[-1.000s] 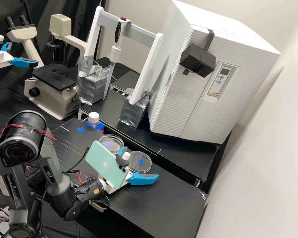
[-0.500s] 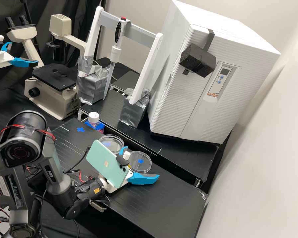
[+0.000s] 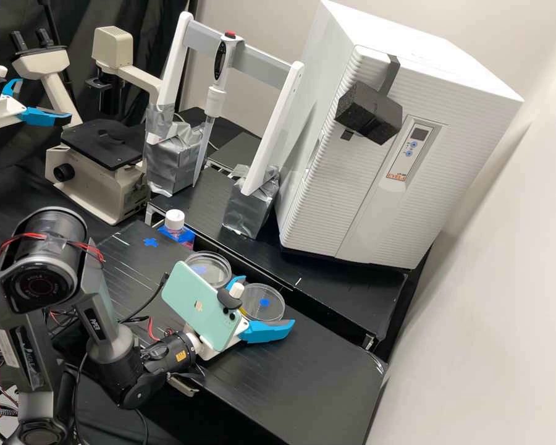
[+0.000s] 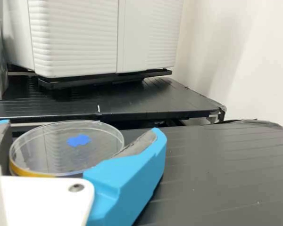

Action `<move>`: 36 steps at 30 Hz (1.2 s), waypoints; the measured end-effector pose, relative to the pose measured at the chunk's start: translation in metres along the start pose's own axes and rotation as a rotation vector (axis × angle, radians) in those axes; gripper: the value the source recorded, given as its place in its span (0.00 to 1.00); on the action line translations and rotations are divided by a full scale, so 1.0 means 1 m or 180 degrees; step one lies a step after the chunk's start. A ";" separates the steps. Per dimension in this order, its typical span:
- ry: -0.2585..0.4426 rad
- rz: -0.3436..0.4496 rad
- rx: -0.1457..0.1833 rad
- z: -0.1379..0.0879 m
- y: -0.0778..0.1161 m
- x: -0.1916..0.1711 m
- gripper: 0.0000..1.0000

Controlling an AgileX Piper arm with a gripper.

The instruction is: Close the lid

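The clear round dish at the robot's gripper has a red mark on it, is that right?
Not quite: the mark is blue, not red, as the wrist view shows. The clear round dish is indeed at the gripper.

We see a pale, plain wall (image 3: pixel 506 321) along the right, with soft light and faint shading across it, and another pale wall (image 3: pixel 253 15) on the far side. At the far left hangs a black curtain (image 3: pixel 152 43) in loose folds. Two black benches fill the middle: the near bench (image 3: pixel 309 377) has a lined, dull-sheened top, and beyond a dark gap the far bench (image 3: pixel 336 278) has thin metal framing below its edge. On the latter we see a big white cabinet (image 3: pixel 315 204) with a ribbed front and small display panel. Black cloth (image 3: pixel 15 182) spreads at the left, beneath a beige microscope (image 3: pixel 96 191).
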 end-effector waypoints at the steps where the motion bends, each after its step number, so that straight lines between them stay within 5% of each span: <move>1: 0.0000 0.0000 0.0000 0.000 0.000 0.000 0.00; 22: 0.0013 0.0014 0.0015 -0.001 0.001 0.000 0.00; 30: 0.0032 -0.0046 0.0199 -0.012 0.002 -0.016 0.00; 36: 0.0356 0.0247 0.0121 -0.040 0.014 -0.033 0.00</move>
